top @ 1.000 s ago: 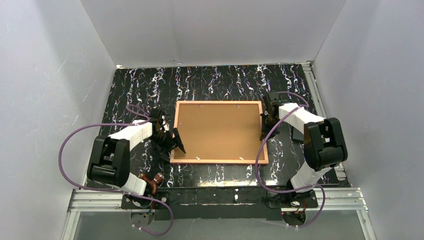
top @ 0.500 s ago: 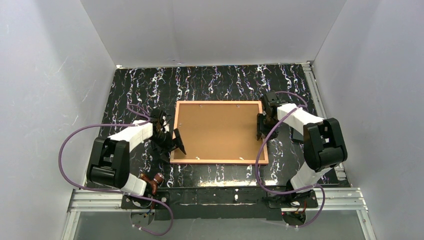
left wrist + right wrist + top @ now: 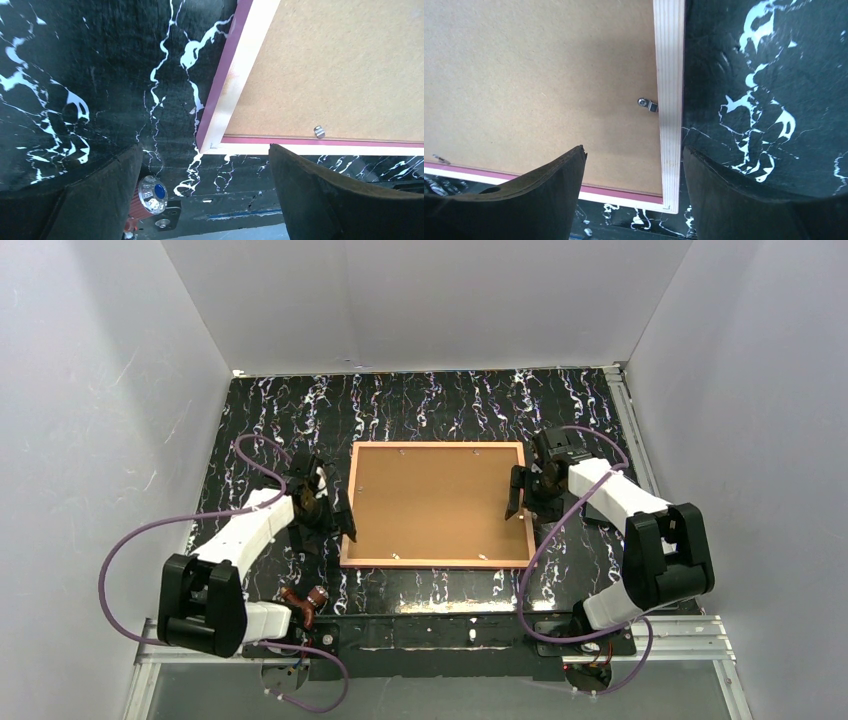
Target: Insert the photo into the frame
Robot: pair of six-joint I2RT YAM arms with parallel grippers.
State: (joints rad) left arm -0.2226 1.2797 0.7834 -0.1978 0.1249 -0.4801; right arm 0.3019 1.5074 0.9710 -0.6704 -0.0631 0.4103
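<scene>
The frame (image 3: pixel 437 562) lies back-up in the middle of the black marbled table, its pale rim with a pink-red edge (image 3: pixel 235 75) around the brown backing board (image 3: pixel 437 502). The photo is hidden. My left gripper (image 3: pixel 325 515) hangs open just off the frame's left side, near its near-left corner (image 3: pixel 205 200), with nothing between its fingers. My right gripper (image 3: pixel 520 502) is open over the frame's right edge (image 3: pixel 634 195), one finger above the backing board (image 3: pixel 539 75) and the other above the table, holding nothing. A small metal clip (image 3: pixel 647 104) sits at the right rim (image 3: pixel 669 100).
Another metal clip (image 3: pixel 319 132) lies by the frame's near edge. A red and silver knob (image 3: pixel 150 195) stands at the left arm's base (image 3: pixel 305 602). An aluminium rail (image 3: pixel 430 635) runs along the near edge. White walls enclose the table, and purple cables loop beside both arms.
The right gripper has opened from shut at the frame's right edge. The left gripper has drawn back to the left off the frame's corner and opened wider.
</scene>
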